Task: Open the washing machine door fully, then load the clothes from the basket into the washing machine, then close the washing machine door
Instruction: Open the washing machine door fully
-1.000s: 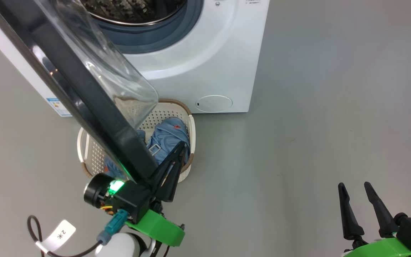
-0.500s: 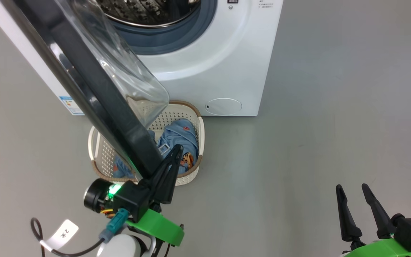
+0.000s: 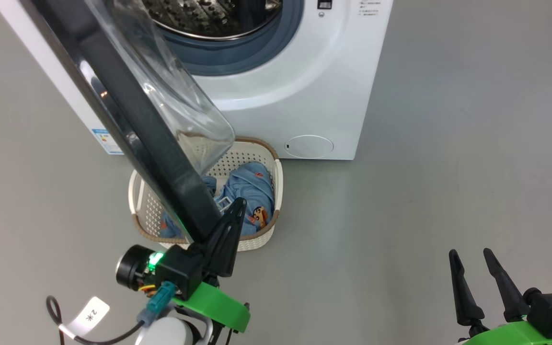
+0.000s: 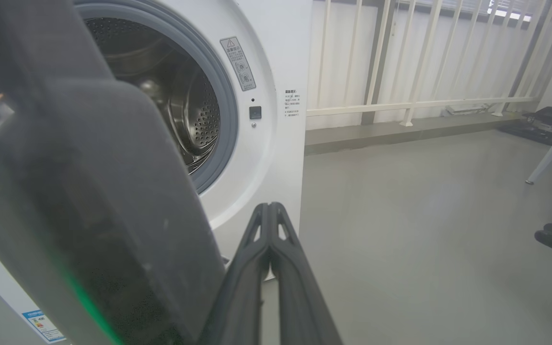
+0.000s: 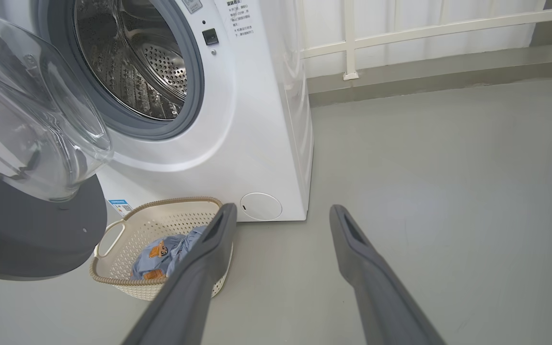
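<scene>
- Left gripper [image 3: 239, 203] sits at the head view's lower left, its two dark fingers pressed flat together, pointing up and slightly right.
- Behind it, a green wrist collar [image 3: 213, 306] tops a pale forearm [image 3: 166, 331], and a green light glows on the black housing [image 3: 180, 269].
- Right gripper [image 3: 469, 252] rests at the lower right, fingers spread apart and pointing up, holding nothing.

A: Light is bright, even and diffuse. The floor [image 3: 448, 143] carries only a soft shadow beside the washing machine [image 3: 295, 81].
B: Glare?
A: White highlights on the washing machine door [image 3: 132, 120] glass; a green lamp [image 3: 155, 259] tints its dark rim.
B: Focus?
A: Head view sharp. Left wrist view: door close up, heavily blurred; railing [image 4: 400, 106] leans and bows toward the edges — wide-angle distortion, brightest at top right.
</scene>
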{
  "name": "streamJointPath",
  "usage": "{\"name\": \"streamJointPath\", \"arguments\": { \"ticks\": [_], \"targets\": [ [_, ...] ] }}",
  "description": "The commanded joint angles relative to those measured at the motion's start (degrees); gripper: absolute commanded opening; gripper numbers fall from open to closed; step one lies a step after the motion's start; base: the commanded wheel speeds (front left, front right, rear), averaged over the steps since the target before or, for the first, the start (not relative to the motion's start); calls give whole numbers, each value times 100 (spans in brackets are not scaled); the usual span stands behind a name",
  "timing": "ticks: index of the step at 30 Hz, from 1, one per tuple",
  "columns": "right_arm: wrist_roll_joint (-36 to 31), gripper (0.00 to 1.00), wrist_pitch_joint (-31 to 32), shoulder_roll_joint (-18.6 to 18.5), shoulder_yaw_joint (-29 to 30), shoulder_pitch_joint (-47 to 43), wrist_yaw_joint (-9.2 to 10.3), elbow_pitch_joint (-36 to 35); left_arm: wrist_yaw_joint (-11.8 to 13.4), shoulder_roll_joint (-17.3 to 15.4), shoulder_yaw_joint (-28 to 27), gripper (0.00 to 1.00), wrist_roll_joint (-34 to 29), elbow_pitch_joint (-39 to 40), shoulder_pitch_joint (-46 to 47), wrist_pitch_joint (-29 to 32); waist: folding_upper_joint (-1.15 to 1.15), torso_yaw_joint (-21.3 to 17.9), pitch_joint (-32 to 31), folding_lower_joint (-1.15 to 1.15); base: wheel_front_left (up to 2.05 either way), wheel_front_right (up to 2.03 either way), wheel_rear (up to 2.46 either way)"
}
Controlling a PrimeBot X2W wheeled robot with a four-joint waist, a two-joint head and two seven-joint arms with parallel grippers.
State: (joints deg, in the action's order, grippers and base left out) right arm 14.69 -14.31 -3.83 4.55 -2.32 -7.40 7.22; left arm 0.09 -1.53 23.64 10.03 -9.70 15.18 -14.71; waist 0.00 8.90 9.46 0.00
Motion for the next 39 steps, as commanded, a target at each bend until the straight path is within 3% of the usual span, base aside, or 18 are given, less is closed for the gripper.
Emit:
{"name": "streamJointPath", "arguments": {
  "ticks": [1, 39],
  "targets": [
    [27, 100, -69, -57, -156, 65, -9, -105, 122, -135, -297, 0, 47, 93, 21, -29, 0, 50, 5, 0, 0, 0, 0],
    [70, 100, -69, -49, -164, 48, -9, -40, 614, -218, -111, 0, 120, 629, -325, 242, 0, 425, -14, 0, 0, 0, 0]
  ]
}}
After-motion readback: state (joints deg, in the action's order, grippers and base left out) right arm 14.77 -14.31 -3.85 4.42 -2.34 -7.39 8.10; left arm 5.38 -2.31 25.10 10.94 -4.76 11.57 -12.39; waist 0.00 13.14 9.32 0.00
